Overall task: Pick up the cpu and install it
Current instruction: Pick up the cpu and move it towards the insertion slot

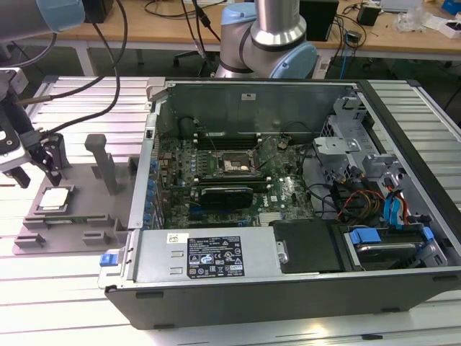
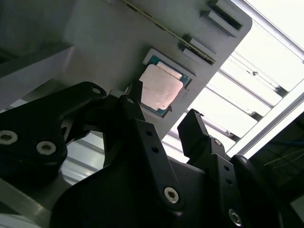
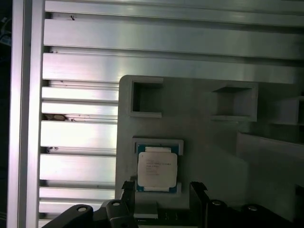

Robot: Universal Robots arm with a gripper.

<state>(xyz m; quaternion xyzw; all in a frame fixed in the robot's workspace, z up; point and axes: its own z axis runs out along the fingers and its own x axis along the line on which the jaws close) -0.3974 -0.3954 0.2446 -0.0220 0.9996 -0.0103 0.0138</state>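
The cpu [image 1: 55,200] lies flat in a recess of the grey fixture tray [image 1: 72,231] at the exterior view's left, outside the computer case. Its pale silver top also shows in both wrist views [image 2: 160,89] [image 3: 157,167]. My gripper [image 1: 36,171] hangs just above the tray, open, with one black finger [image 2: 137,114] on each side of the chip's line and nothing between them. In the first wrist view the gripper [image 3: 162,189] sits right at the near edge of the chip. The black socket frame [image 1: 234,165] sits on the motherboard inside the case.
The open computer case [image 1: 288,288] takes up the middle and the exterior view's right, with cables, drive bays and a power supply inside. Upright grey posts [image 1: 101,162] stand on the tray beside the gripper. Ribbed aluminium table [image 3: 80,133] surrounds the tray.
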